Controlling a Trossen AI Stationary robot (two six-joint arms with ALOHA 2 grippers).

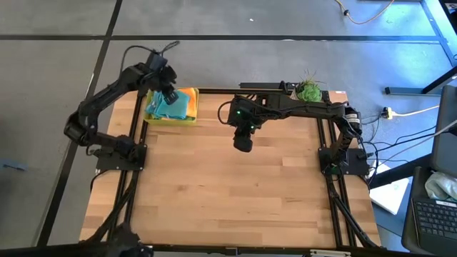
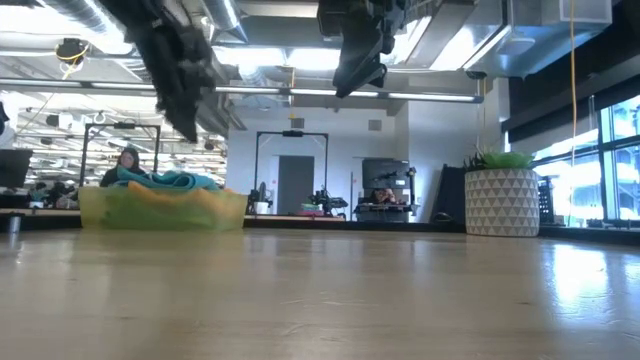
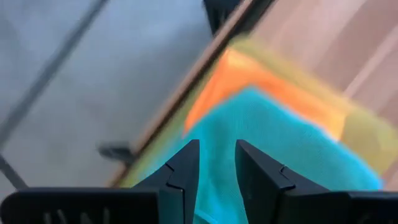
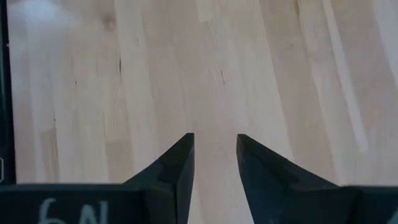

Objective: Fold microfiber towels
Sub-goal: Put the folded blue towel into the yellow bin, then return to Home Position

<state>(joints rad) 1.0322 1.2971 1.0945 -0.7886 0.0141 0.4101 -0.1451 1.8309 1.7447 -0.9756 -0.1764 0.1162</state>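
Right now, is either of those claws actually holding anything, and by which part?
No. The left gripper hangs open over the teal towel in the tray. The right gripper hangs open above bare table.

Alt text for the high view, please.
Seen from above, the left gripper hovers over a teal towel in a yellow-green tray at the wooden table's far left corner. The right gripper hangs, fingers apart and empty, over bare wood.

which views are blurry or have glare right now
Left wrist view: motion-smeared, so the teal towel, orange towel and tray have soft edges. Low view: the near table is out of focus, with window glare at its right. Right wrist view: wood grain fairly sharp. High view: evenly lit.
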